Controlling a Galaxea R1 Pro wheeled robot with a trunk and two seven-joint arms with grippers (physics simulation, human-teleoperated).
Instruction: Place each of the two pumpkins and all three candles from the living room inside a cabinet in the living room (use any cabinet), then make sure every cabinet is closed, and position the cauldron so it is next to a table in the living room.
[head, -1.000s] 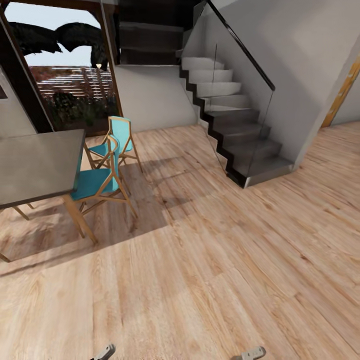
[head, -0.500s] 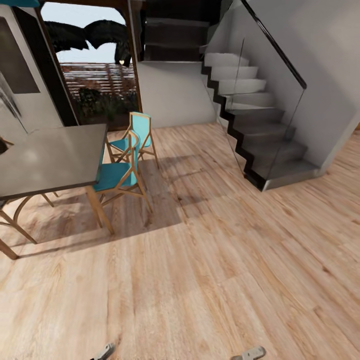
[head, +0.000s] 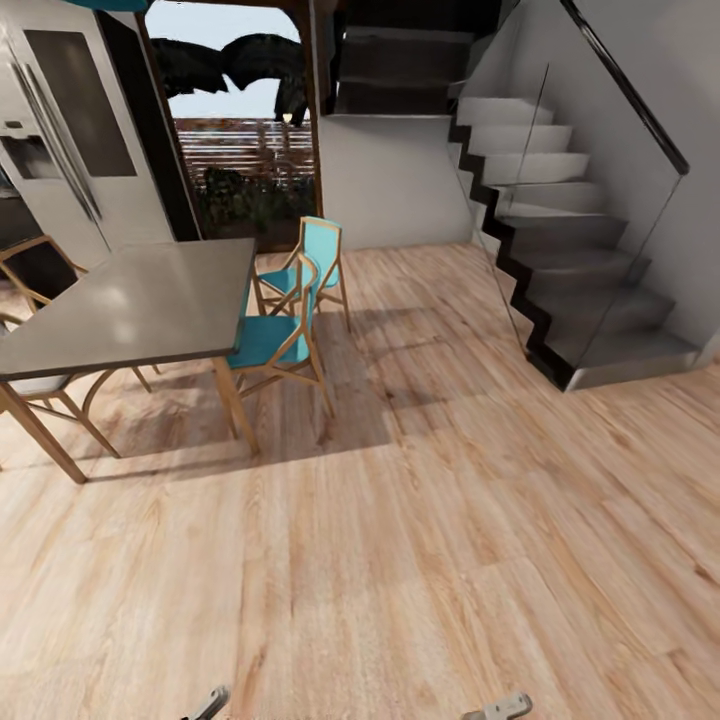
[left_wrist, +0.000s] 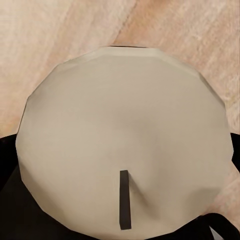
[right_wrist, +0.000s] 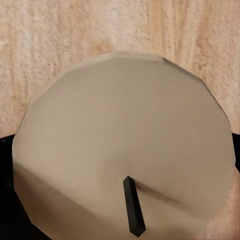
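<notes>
Left wrist view: candle (left_wrist: 125, 145), pale, wicked, at left hand; grip state cannot be told.
Likely light, rigid, waxy-slick; best held round its sides.

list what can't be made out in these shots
- Left gripper, head view: cut off by the bottom edge; jaws unreadable.
- Right gripper, head view: likewise cut off.
- Left wrist view: a candle hides the fingers.
- Right wrist view: another candle hides them.
</notes>
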